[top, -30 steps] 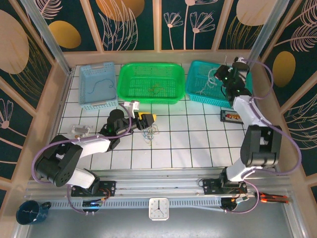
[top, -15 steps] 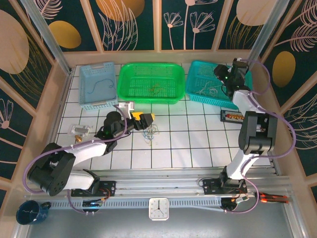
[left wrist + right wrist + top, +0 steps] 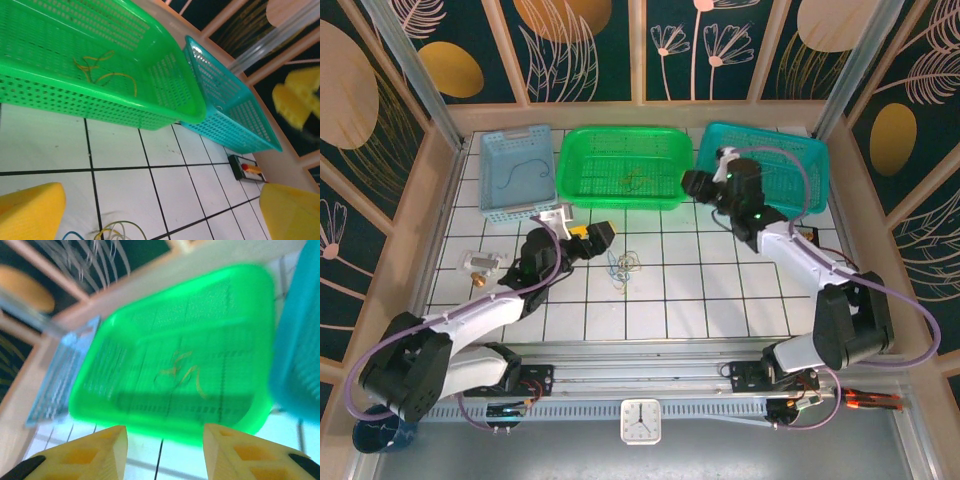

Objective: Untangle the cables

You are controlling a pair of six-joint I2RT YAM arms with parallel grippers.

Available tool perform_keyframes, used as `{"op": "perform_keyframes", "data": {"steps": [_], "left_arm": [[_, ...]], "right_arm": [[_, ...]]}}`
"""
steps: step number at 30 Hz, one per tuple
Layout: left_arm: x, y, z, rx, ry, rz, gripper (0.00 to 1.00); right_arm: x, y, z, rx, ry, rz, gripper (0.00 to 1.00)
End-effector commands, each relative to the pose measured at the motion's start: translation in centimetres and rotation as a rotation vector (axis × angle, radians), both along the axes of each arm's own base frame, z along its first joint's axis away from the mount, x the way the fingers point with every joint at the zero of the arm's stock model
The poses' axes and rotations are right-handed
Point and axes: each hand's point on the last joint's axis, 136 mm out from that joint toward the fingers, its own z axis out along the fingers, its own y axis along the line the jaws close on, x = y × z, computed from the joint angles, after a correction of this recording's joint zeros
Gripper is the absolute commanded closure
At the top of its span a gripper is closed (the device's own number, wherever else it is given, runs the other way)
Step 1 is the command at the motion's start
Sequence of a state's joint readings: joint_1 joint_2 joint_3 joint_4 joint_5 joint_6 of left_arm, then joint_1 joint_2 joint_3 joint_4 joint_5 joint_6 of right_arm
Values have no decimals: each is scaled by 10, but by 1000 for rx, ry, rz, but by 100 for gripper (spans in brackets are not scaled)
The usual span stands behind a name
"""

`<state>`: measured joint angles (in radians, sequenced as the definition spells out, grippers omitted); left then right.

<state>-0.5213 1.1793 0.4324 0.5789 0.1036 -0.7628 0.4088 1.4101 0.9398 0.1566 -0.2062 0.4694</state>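
Left end effector (image 3: 594, 233) has opened wide just beside the cables (image 3: 625, 266); right end effector (image 3: 696, 184), parted and empty, has left the teal basket (image 3: 770, 127), probably for another strand.

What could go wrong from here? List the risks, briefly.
1. The small knot of thin looped cables on the white tiles is bunched; the open left end effector beside it may lift several strands together.
2. The right end effector hangs near the green perforated plastic basket's rim and could knock it.
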Motion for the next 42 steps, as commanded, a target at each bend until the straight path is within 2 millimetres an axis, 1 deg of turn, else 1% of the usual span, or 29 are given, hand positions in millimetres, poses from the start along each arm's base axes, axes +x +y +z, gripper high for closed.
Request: {"op": "perform_keyframes", "data": {"steps": [1,3,4,6,8,10,15,18,22,27,34,40,42], "left_arm": [[9,15,9,-45,62,72,1],[14,23,12,-77,103,93,1],[17,26,14,-91,125,99,1],[22,29,16,-104,157,92,1],[26,27,21,-103,174,72,1],[31,23,31,-96,176,49,1],[43,20,53,-47,180,37,1],[48,20,60,-23,180,40,1],[52,27,58,-9,193,75,1],[51,39,46,-28,216,125,1],[46,48,36,-50,228,156,1],[43,49,25,-59,245,156,1],[41,49,22,-64,250,152,1]], "right_arm": [[-30,22,-18,-68,22,68,56],[-42,35,-29,-100,37,101,56],[-50,46,-34,-111,45,130,56],[-60,61,-43,-123,62,173,56],[-69,77,-51,-136,71,221,56],[-77,95,-61,-159,80,278,56],[-91,132,-82,-238,97,393,56],[-93,147,-92,-276,108,435,55],[-96,162,-105,-309,129,478,54],[-99,176,-120,-351,150,520,54],[-102,183,-145,-393,194,553,54],[-98,191,-158,-391,216,566,56],[-97,194,-162,-384,225,570,58]]}}
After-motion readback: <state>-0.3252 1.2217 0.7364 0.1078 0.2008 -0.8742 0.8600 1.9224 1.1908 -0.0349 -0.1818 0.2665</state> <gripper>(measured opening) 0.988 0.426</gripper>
